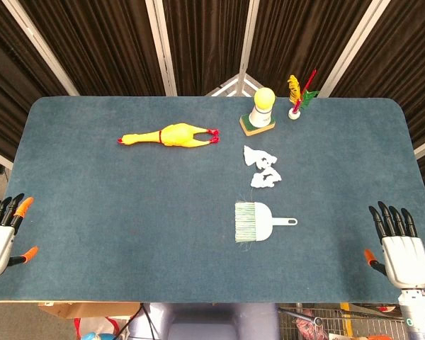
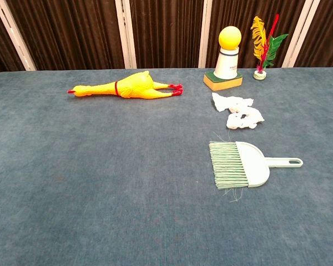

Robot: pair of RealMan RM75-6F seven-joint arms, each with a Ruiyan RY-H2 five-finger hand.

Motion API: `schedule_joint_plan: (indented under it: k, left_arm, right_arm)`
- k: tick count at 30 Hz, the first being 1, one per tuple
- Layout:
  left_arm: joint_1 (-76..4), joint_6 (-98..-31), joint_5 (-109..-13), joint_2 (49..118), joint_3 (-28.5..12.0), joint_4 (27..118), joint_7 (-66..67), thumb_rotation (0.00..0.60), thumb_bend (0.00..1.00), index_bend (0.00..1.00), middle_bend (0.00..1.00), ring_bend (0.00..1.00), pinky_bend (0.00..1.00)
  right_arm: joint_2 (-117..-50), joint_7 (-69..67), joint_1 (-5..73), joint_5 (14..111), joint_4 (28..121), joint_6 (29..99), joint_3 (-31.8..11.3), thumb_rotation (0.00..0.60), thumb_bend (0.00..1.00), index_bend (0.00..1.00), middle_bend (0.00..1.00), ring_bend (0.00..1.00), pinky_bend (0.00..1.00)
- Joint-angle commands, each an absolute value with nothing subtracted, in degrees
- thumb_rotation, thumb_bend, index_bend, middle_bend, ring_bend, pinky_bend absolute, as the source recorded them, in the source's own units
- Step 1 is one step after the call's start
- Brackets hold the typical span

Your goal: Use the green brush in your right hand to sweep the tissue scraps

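**Both hands idle at the table edge, brush untouched**

Left hand [image 1: 1, 237]: hovers at the near left corner of the table [image 1: 92, 248], fingers stretched out and apart, pointing away from the robot, holding nothing. Seen in the head view only.

Rubber chicken [image 1: 171, 134]: lies flat on its side, well ahead of the left hand and off to its right, head end toward the left.

Green brush [image 1: 258, 222]: lies flat on the cloth between the two hands, nearer the right one and a little ahead of it. Bristles point left, handle points right toward the right hand. Nothing touches it. A few loose bristles stray off its near edge in the chest view.

Tissue scraps [image 1: 263, 168]: small white cluster just beyond the brush, apart from it.

Lamp-like object with a yellow ball top on a green-edged base [image 1: 259, 113]: upright, beyond the scraps.

Feather toy [image 1: 299, 94]: upright, just right of that base.

Right hand [image 1: 398, 244]: near right corner, fingers straight and spread, empty, well apart from the brush handle.

No containers on the table.
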State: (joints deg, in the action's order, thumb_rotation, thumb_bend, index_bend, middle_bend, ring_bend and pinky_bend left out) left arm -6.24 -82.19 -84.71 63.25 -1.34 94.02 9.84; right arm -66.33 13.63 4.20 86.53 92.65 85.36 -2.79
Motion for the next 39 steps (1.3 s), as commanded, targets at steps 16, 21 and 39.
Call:
schedule_joint_plan:
  k: [16,21,39]
  left_arm:
    - [-6.03,-82.83,-84.73,63.27,-1.52,93.94,8.80,0.600,0.00,0.00,0.00,0.00,0.02]
    - [-6.05,-83.00,-84.77,63.31,-1.61,94.09,8.82,0.600,0.00,0.00,0.00,0.00,0.02]
    - [-6.38,-82.95,-85.29,63.55,-1.67,93.84,8.26,0.600,0.00,0.00,0.00,0.00,0.02]
  right_arm:
    - [-65.21,12.07,5.31,86.83,94.09,83.88,-3.18,0.600,0.28,0.00,0.00,0.00,0.00]
    - [-65.40,12.22,6.61,86.01,95.01,82.13,-3.92,0.600,0.28,0.00,0.03,0.03,0.10]
    - [-76.04,26.83,17.15,75.57,96.32,69.34,-8.89,0.600,0.28,0.40,0.97,0.97,0.82]
